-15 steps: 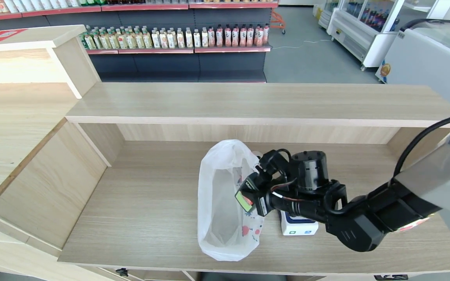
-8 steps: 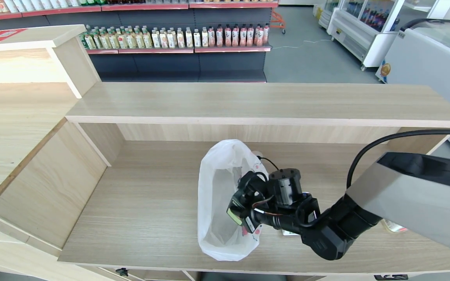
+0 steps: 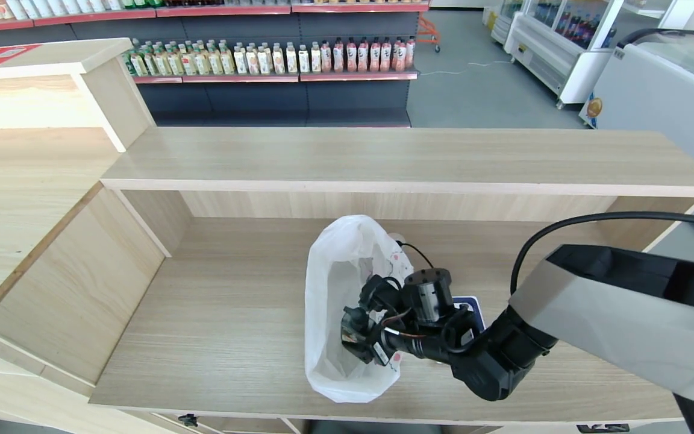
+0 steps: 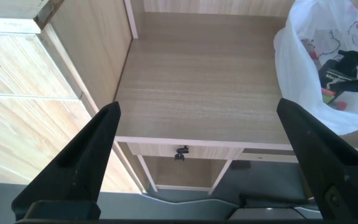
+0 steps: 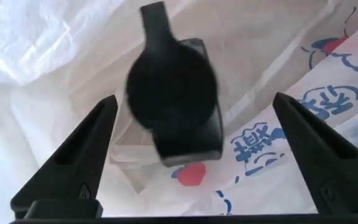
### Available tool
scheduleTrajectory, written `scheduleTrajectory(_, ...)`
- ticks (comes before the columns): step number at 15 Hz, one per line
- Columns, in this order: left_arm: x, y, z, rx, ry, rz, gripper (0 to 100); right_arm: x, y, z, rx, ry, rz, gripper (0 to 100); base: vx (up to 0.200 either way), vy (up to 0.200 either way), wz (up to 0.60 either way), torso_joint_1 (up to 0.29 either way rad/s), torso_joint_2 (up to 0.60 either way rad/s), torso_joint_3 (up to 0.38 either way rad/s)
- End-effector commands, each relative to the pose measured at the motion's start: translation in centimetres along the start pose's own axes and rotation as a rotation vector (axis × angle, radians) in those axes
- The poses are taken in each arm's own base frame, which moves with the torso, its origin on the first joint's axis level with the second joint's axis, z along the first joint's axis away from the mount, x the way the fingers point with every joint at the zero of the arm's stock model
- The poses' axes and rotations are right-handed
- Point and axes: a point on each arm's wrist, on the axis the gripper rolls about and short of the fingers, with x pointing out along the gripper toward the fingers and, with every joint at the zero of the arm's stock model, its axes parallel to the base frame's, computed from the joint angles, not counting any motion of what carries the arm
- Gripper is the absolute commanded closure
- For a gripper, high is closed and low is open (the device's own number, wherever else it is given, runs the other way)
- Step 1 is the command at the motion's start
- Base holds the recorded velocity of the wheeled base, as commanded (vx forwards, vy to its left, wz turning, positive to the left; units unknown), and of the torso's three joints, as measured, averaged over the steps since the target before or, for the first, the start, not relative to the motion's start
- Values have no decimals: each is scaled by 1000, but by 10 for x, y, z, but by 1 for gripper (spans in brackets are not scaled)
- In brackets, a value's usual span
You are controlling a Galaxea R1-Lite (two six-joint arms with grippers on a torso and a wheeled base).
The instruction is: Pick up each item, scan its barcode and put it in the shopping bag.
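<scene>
One shopping bag point(image 3: 328, 283) stands on one counter point(image 3: 220, 313). The right gripper point(image 5: 194, 99) is inside the bag, fingers spread, with one dark item point(image 5: 169, 87) loose between them. The left gripper point(image 4: 199, 104) is spread wide and empty.

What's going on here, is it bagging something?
The right hand is down inside the bag on the counter and is wide open. A dark item lies below it in the bag, ungripped, so this looks like a drop-off. The left hand hangs open by the counter's front edge, holding nothing. The scanner sits just right of the bag.
</scene>
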Motion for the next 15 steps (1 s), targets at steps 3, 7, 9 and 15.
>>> scheduleTrajectory(3,0,0,0,0,0,1,0,-45,-17,51,301,-140,-27,0,0,0,0,0,0,0)
scheduleTrajectory(7,0,0,0,0,0,1,0,-122,-54,82,586,-162,-106,0,0,0,0,0,0,0)
scheduleTrajectory(9,0,0,0,0,0,0,0,-177,-64,78,613,-159,-265,0,0,0,0,0,0,0)
scheduleTrajectory(15,0,0,0,0,0,1,0,-333,-13,41,603,-67,-564,0,0,0,0,0,0,0)
